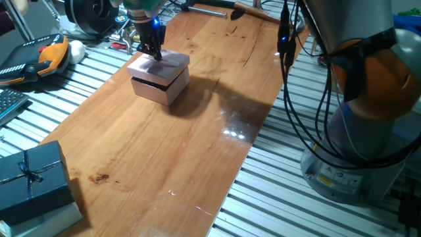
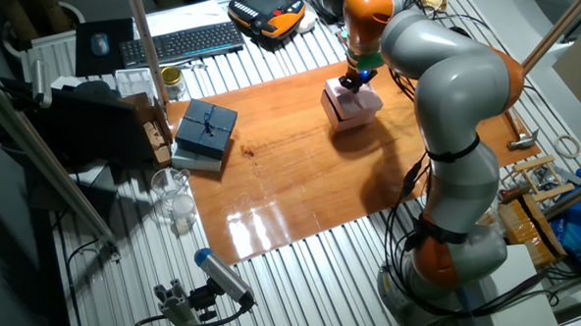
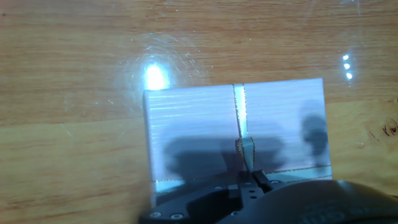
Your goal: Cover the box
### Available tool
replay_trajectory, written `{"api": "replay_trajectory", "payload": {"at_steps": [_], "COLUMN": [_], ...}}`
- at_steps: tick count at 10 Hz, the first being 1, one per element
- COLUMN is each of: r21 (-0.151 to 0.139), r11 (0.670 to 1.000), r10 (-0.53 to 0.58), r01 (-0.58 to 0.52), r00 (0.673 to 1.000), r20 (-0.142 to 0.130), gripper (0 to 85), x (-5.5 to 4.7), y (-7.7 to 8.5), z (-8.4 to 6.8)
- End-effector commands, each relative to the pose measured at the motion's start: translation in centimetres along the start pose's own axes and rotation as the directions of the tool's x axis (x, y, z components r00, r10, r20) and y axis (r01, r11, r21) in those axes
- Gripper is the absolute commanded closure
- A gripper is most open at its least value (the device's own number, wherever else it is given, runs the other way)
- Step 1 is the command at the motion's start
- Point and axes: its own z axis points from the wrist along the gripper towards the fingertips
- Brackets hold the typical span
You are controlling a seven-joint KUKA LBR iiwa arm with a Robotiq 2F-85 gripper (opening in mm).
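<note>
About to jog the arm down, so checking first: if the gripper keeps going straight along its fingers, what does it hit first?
The gripper points straight down at the pink lid atop the box. It would meet the lid's top, near its string cross, almost at once; it may already be touching.

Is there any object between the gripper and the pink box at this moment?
Only the lid: it lies on the box, and the gripper is at its top, fingers at the ribbon. Nothing else on the wooden board stands near them; the blue gift box sits far away at the board's edge.
</note>
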Motion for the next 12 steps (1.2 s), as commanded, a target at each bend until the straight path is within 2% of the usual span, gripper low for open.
{"api": "replay_trajectory", "payload": {"at_steps": [1, 8, 12], "r21": [-0.001, -0.015, -0.008], "r11": [1.000, 1.000, 1.000], "r10": [0.002, 0.005, 0.011], "r01": [-0.002, -0.005, -0.011], "r00": [1.000, 1.000, 1.000], "r20": [-0.003, -0.006, 0.002], "gripper": [85.0, 85.0, 85.0], "x": [0.00, -0.03, 0.04], "y": [0.01, 0.48, 0.64], "z": [0.02, 0.75, 0.94]}}
